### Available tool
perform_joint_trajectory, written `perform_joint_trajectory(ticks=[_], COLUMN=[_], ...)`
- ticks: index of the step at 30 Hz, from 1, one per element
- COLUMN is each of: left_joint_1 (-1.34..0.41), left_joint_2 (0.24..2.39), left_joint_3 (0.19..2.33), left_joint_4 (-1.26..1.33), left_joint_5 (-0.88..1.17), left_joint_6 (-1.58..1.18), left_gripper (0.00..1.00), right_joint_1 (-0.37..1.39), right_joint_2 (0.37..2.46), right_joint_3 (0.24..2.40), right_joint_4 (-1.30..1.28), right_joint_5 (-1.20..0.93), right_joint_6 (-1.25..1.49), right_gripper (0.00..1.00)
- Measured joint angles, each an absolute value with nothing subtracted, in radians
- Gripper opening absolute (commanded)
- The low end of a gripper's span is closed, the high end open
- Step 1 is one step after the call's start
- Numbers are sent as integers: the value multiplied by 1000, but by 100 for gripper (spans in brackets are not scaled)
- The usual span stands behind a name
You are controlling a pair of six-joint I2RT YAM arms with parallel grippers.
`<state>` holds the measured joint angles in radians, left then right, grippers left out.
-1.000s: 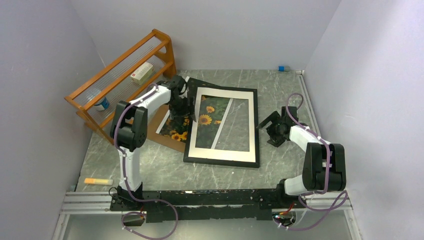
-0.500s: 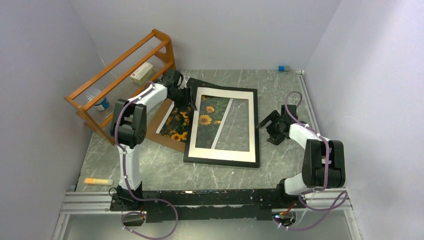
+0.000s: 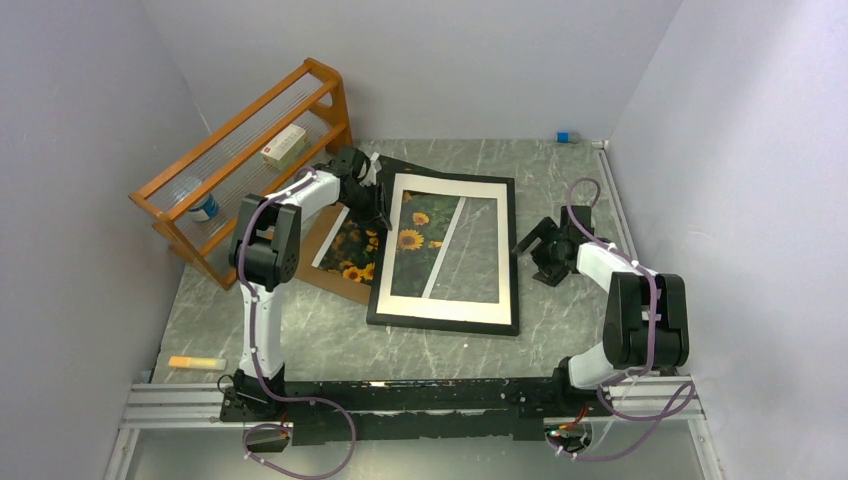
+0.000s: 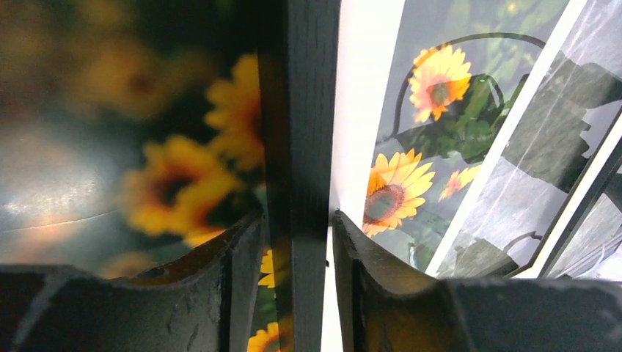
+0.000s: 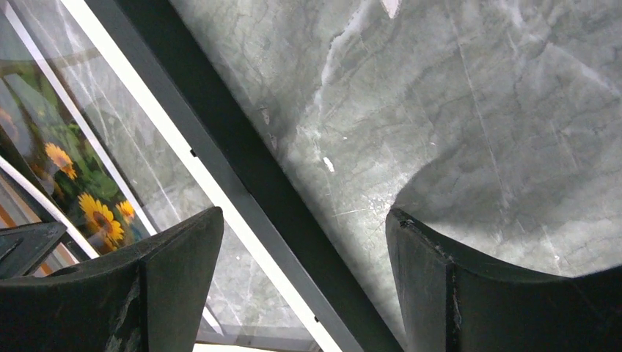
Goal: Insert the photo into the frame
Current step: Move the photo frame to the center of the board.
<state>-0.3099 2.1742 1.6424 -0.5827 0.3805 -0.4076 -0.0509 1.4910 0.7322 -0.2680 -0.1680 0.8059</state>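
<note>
On the left rail of the frame (image 3: 444,322), left claw (image 4: 295,227) not yet clamped (photo (image 3: 352,255) partly beneath), right claw (image 5: 304,235) spread wide, empty.

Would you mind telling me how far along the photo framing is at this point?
Done: nothing final. The photo lies only partly under the frame, and its left part sticks out over the brown board. In hand: nothing yet; the left claw straddles the frame's left edge, and the right claw is open beside the right edge. Left: seat the photo squarely behind the glass.
</note>
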Motion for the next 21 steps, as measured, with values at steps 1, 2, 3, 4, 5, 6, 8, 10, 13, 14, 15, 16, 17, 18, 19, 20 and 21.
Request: perform_joint_trajectory(ticks=[1, 2, 3, 4, 5, 6, 8, 10, 13, 14, 15, 16, 17, 18, 19, 20, 21], left_joint_1=[-313, -315, -318, -320, -321, -323, -327, -334, -347, -352, -355, -358, -360, -360, -358, -357, -353], left_joint_2=[2177, 2179, 2181, 2183, 2184, 2185, 2185, 2185, 2185, 2185, 2185, 2185, 2185, 2185, 2185, 2185, 2185], left_joint_3=[1642, 1643, 1645, 1650, 1651, 1652, 1652, 1652, 1645, 1643, 1642, 1642, 1642, 1642, 1642, 1642, 1642], left_joint_4=[-583, -584, -585, -588, -587, -587, -586, -585, -579, -579, -580, -580, -579, -578, -575, -574, -571], left_joint_5=[382, 387, 387, 388, 389, 393, 400, 414, 443, 451, 454, 455, 455, 453, 454, 455, 458], left_joint_6=[-407, -407, -405, -404, -404, -404, -404, -404, -405, -407, -409, -409, -413, -414, -426, -427, -438], left_gripper=[42, 42, 42, 42, 42, 41, 41, 42, 44, 47, 49, 51, 52, 54, 56, 57, 60], right_joint_1=[-51, -49, -48, -46, -44, -39, -30, -19, 1, 11, 23, 36, 52, 68, 81, 99, 114], right_joint_2=[1493, 1494, 1495, 1495, 1495, 1495, 1495, 1491, 1476, 1468, 1461, 1456, 1451, 1449, 1448, 1450, 1455], right_joint_3=[735, 736, 738, 738, 740, 743, 750, 760, 786, 799, 815, 829, 844, 860, 871, 885, 897], right_joint_4=[-268, -268, -269, -269, -271, -276, -290, -308, -339, -349, -355, -358, -357, -353, -348, -336, -322], right_joint_5=[-168, -169, -168, -168, -166, -161, -145, -121, -84, -67, -49, -35, -24, -21, -20, -25, -34], right_joint_6=[802, 796, 789, 786, 783, 778, 770, 764, 758, 757, 754, 751, 749, 747, 745, 744, 743], right_gripper=[84, 84, 84, 84, 84, 83, 83, 83, 83, 83, 82, 82, 81, 79, 75, 71, 66])
